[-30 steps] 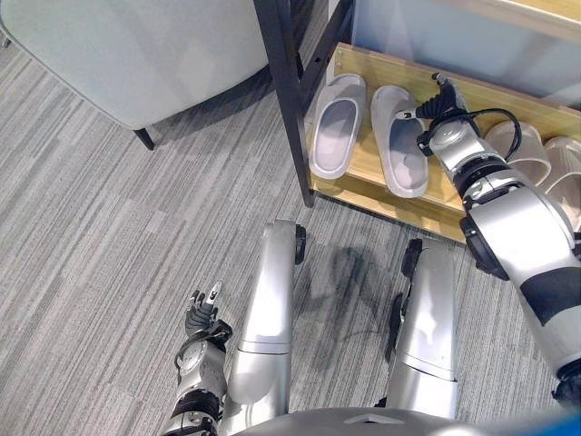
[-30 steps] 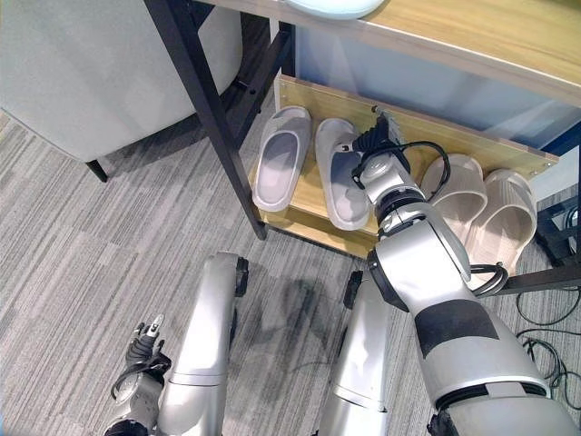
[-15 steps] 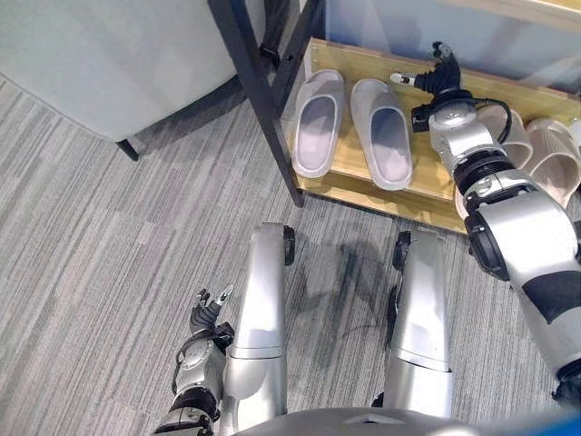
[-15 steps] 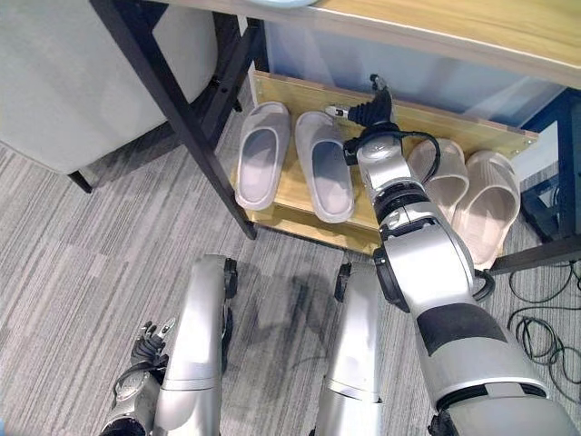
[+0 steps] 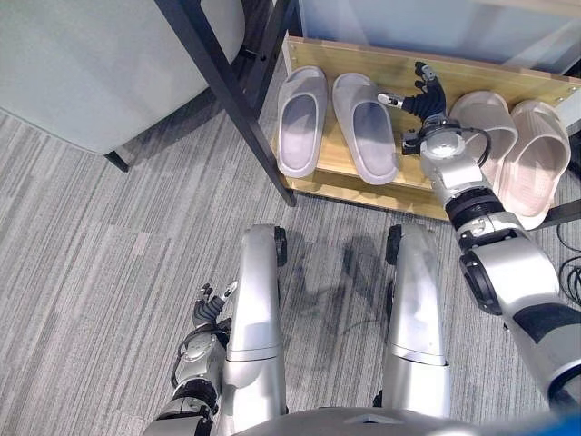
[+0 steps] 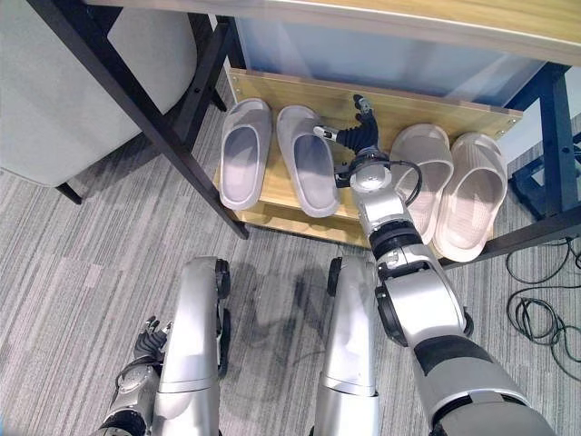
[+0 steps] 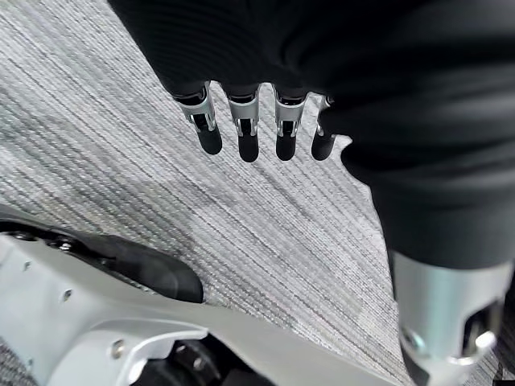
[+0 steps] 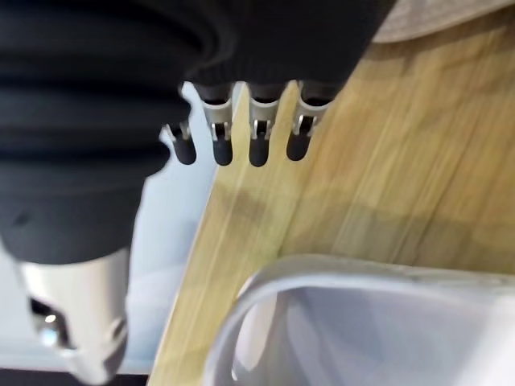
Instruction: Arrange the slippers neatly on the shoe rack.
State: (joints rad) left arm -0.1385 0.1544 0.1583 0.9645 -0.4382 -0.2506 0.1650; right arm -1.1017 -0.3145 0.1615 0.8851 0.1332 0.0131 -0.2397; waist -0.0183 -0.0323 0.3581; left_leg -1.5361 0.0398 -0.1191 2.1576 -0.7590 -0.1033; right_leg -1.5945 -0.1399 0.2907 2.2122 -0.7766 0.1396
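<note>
Right hand (image 5: 419, 102) spread, empty, over the wooden shoe rack shelf (image 5: 408, 173). Grey slipper pair (image 5: 363, 127) just to its left, beige pair (image 5: 508, 145) to its right. Left hand (image 5: 207, 307) relaxed, empty, low over the carpet (image 5: 91, 254).

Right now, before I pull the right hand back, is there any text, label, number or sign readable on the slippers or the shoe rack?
None can be read.
Grey slippers: plain, no print visible.
Beige slippers: plain, no print visible.
Shoe rack: bare wood board and black frame, no label or number.
Right hand, open between the pairs: no marking visible.
</note>
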